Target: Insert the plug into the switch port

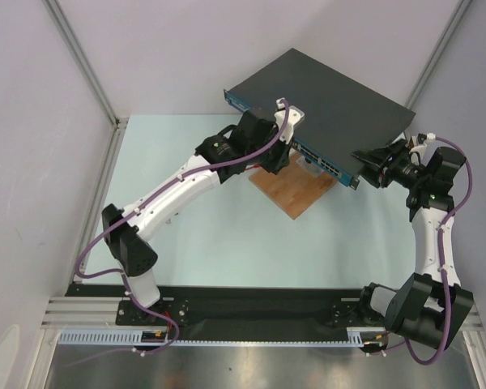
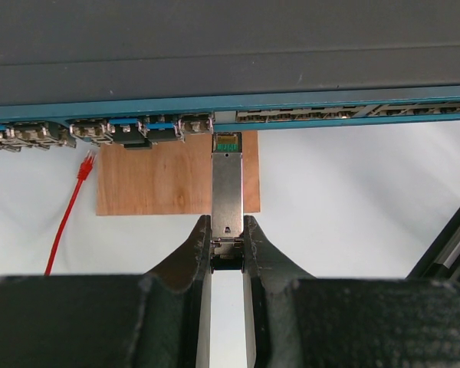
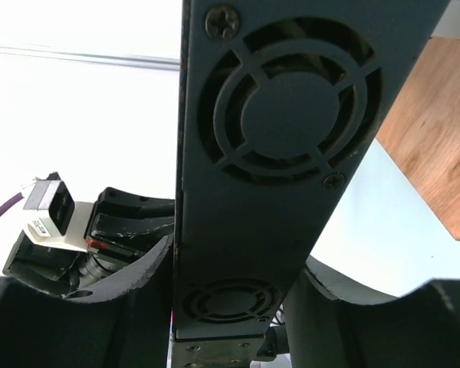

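Holding the plug point(image 2: 227, 192) by its rear end, the left gripper point(image 2: 227, 230) is clamped on it, one finger against each side of the slim silver body, and the plug points straight at the switch point(image 1: 320, 101). In the left wrist view the plug's green-tipped nose sits right at the lower edge of the switch's blue front strip point(image 2: 330, 103), beside a cluster of ports point(image 2: 138, 129) and in line with a gap between two port groups. Whether the nose has entered an opening cannot be told from here. The right gripper point(image 3: 230, 295) is closed on the switch's end wall, the one with the round fan grilles, with a dark finger on each broad face of the box. From above, that grip is at the switch's corner nearest the arm bases, while the left gripper meets the switch midway along the front strip. A wooden board point(image 1: 296, 190) lies on the table point(image 1: 227, 243) partly beneath the switch's front edge. A red cable point(image 2: 69, 207) lies on the table under the switch's port side, its connector end close to the board's edge.
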You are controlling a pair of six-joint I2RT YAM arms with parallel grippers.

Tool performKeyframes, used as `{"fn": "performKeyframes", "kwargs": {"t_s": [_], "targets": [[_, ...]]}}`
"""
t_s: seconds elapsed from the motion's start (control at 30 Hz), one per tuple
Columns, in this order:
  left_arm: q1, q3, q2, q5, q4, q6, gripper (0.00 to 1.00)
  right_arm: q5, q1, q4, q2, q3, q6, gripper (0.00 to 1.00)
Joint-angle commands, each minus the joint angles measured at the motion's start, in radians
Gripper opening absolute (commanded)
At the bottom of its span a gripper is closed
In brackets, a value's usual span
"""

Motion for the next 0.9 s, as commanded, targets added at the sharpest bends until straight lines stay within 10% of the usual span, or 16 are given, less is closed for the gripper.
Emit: {"fn": "performKeyframes", "kwargs": {"t_s": [0.0, 0.87], "targets": [[0.004, 0.002, 0.006, 0.032, 0.030, -0.020, 0.00, 0.060, 0.020, 0.153, -0.018, 0.010, -0.131, 0.00], [0.044, 0.044, 0.013, 0.024, 0.035, -0.034, 0.00, 0.066, 0.026, 0.147, -0.009, 0.019, -0.140, 0.00]]}}
